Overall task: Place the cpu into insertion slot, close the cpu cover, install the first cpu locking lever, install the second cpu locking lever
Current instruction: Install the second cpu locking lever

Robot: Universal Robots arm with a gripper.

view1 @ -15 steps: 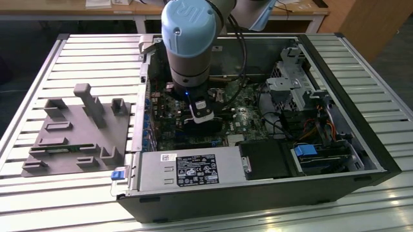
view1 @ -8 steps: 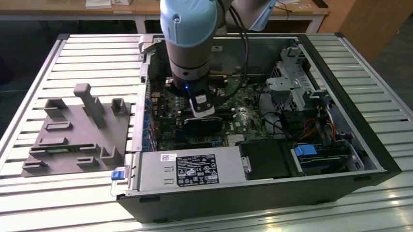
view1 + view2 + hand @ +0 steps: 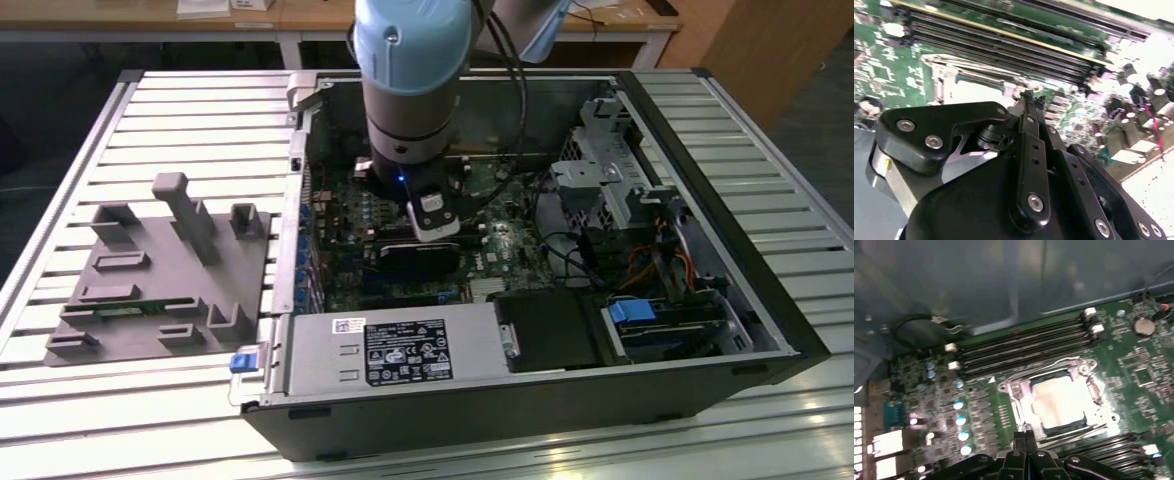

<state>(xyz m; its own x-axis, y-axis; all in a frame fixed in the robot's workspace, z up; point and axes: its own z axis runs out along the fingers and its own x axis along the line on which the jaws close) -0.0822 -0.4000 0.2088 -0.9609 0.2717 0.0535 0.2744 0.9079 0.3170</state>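
Note:
In the first wrist view the cpu [image 3: 1058, 399] lies flat in the insertion slot [image 3: 1013, 388], its pale metal top glaring. The silver cpu cover [image 3: 1022, 409] frames the chip and looks lowered onto it. One thin wire lever [image 3: 1066, 360] runs along the socket's memory-slot side, and another lever [image 3: 1079, 431] runs along the opposite side. My gripper [image 3: 1025, 436] is shut with nothing between its fingertips, just off the socket's edge by that second lever. The second wrist view shows the shut gripper [image 3: 1029, 95] beside the bright cpu [image 3: 976, 92]. In the exterior view the gripper [image 3: 434, 238] reaches down inside the open computer case.
Long black memory slots [image 3: 1024, 347] flank the socket, and a row of capacitors [image 3: 959, 420] stands beside it. The case holds a power supply [image 3: 387, 345], a drive cage [image 3: 614, 190] and cables. A grey fixture [image 3: 160, 270] sits on the slatted table at the exterior view's left.

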